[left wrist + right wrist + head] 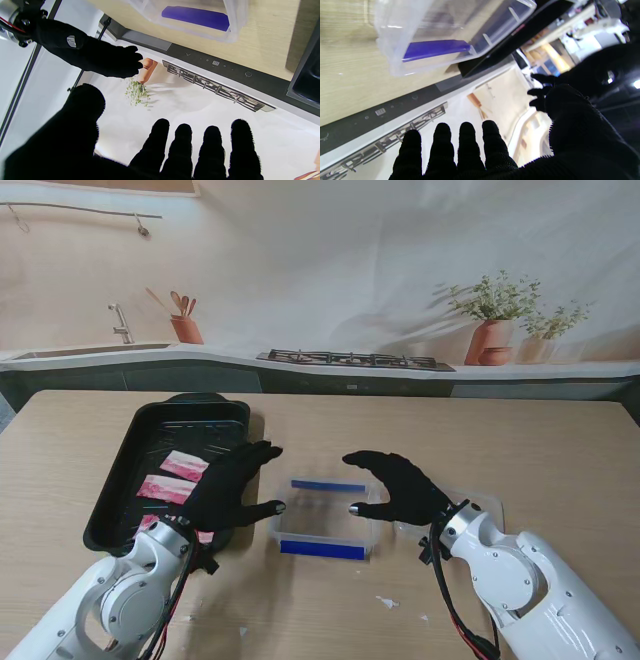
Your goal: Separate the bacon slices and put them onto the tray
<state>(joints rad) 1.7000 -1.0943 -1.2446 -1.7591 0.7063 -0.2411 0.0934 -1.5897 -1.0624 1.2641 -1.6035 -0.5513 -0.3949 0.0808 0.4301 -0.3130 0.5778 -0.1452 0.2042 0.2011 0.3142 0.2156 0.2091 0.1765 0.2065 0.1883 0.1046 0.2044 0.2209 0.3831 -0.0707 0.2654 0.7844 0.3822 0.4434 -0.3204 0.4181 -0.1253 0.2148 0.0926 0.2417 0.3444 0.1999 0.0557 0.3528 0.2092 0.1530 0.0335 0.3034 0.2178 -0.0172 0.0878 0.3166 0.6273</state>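
Apparently limp, greasy pink bacon slices [183,466] on the black metal tray [125,470] need edge pinches; left robot hand [232,488] and right robot hand [395,487] hover spread, empty.

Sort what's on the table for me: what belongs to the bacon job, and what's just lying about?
Job:
tray, black, on the left
bacon slices lying in it
clear container with blue strips, between the hands
left robot hand and right robot hand, both open

Lying about:
clear lid under the right wrist
white scraps nearer to me
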